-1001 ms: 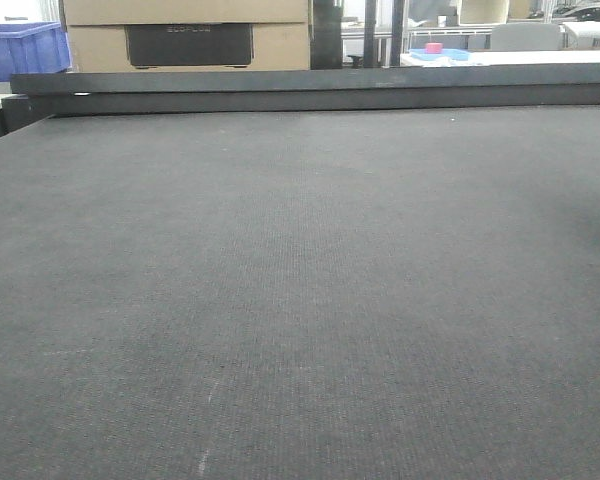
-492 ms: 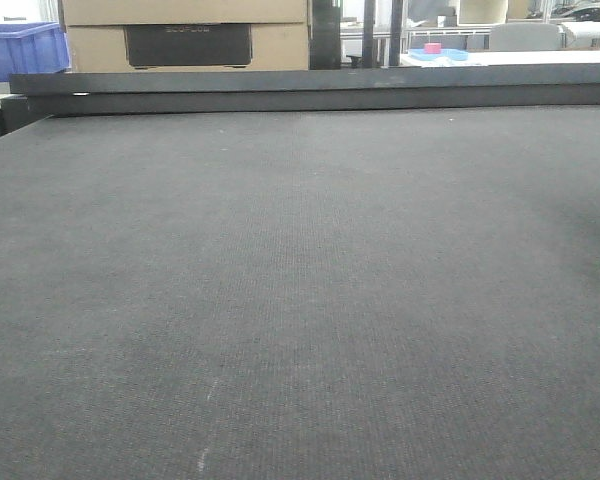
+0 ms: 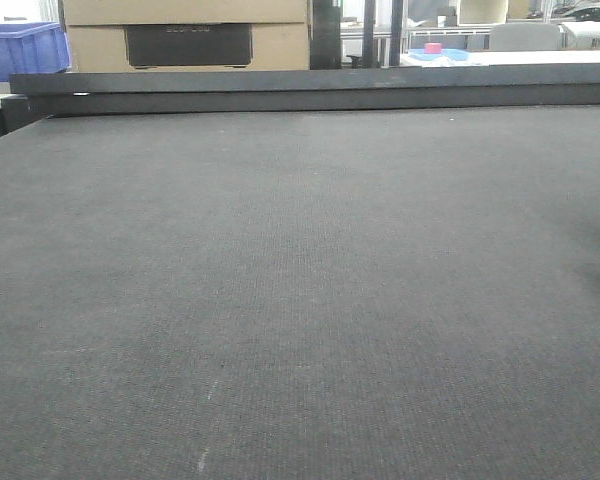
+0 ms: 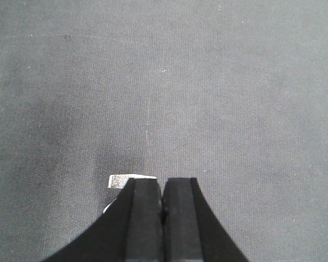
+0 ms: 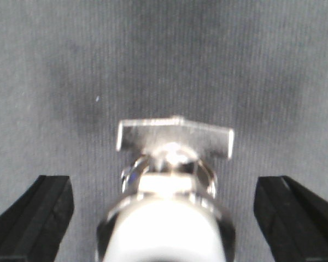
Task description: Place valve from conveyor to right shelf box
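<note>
your right jaws stand wide apart, one dark finger (image 5: 35, 218) at each lower corner of the right wrist view. the valve (image 5: 172, 191) sits roughly centred between them and touches neither. it is close enough to the lens to blur: a flat silver tab on top, a shiny rounded neck, a pale body below. i read that spread as room for the fingers to pass both sides of the body before closing. so i judge this the instant ahead of the grasp, with nothing held yet.

your left jaws are pressed together, only a thin seam between the pads (image 4: 145, 218), over bare belt. a small pale scrap (image 4: 123, 180) shows just beside one finger; i cannot tell what it is. that arm is probably kept aside because the box lies to the right.

further out, the conveyor (image 3: 300, 300) fills the front view: dark grey weave with a dark far rail (image 3: 310, 85). neither arm nor valve shows there. beyond it are a blue bin (image 3: 20, 50), a cardboard box (image 3: 180, 25) and a small pink thing (image 3: 433, 47). the right shelf box appears in no view. rounded metal may slip, so close low on the body.
</note>
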Action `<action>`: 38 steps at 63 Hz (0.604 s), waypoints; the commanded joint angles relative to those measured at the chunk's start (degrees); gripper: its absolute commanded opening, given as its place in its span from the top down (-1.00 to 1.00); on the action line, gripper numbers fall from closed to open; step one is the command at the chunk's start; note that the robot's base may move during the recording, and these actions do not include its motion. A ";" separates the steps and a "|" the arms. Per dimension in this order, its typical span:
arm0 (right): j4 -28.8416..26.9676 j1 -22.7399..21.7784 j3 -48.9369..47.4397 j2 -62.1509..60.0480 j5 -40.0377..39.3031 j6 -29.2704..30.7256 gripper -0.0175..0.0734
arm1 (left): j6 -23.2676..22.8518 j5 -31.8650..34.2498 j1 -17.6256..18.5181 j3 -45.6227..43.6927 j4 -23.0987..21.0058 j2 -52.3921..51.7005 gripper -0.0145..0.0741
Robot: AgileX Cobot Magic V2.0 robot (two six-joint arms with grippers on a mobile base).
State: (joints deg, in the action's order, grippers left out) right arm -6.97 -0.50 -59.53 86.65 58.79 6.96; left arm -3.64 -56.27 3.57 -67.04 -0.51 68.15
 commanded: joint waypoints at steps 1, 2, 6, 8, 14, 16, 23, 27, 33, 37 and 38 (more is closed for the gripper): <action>0.41 -0.26 0.15 0.92 -0.47 0.53 -0.59 | -0.07 0.08 0.07 -0.46 -0.44 -0.09 0.92; 0.54 -0.26 0.15 1.07 -0.47 0.53 -0.59 | -0.07 -0.06 0.07 -0.46 -0.44 -0.09 0.92; 0.54 -0.26 0.15 1.49 -0.57 0.53 -0.59 | -0.07 -0.06 0.07 -0.46 -0.44 -0.09 0.92; 0.54 -0.26 0.15 1.78 -0.23 0.53 -0.59 | -0.07 -0.18 0.07 -0.46 -0.44 -0.09 0.92; 0.54 -0.26 0.15 2.03 0.21 0.53 -0.59 | -0.07 -0.31 0.07 -0.46 -0.44 -0.09 0.92; 0.54 -0.26 0.15 2.03 0.21 0.53 -0.59 | -0.07 -0.45 0.07 -0.46 -0.44 -0.09 0.92; 0.64 -0.26 0.15 2.03 0.60 0.53 -0.42 | -1.01 -0.48 0.07 -0.46 -0.47 -0.09 0.92; 0.64 -0.26 0.15 2.03 0.98 0.53 -0.18 | -5.87 -0.57 -0.10 -0.46 0.51 -0.09 0.92; 0.64 -0.26 0.15 2.03 1.51 0.53 0.31 | -10.75 -0.98 -1.73 -0.46 1.04 -0.09 0.92; 0.64 -0.26 0.15 2.03 1.51 0.53 0.69 | -9.90 -2.18 -2.53 -0.46 1.19 -0.09 0.92; 0.64 -0.26 0.15 2.03 1.51 0.53 0.77 | -9.52 -2.64 -2.68 -0.46 1.38 0.03 0.92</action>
State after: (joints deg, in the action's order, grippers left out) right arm -6.97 -0.50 -59.53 88.77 59.53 6.96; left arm -12.41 -57.66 1.82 -67.04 0.00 68.15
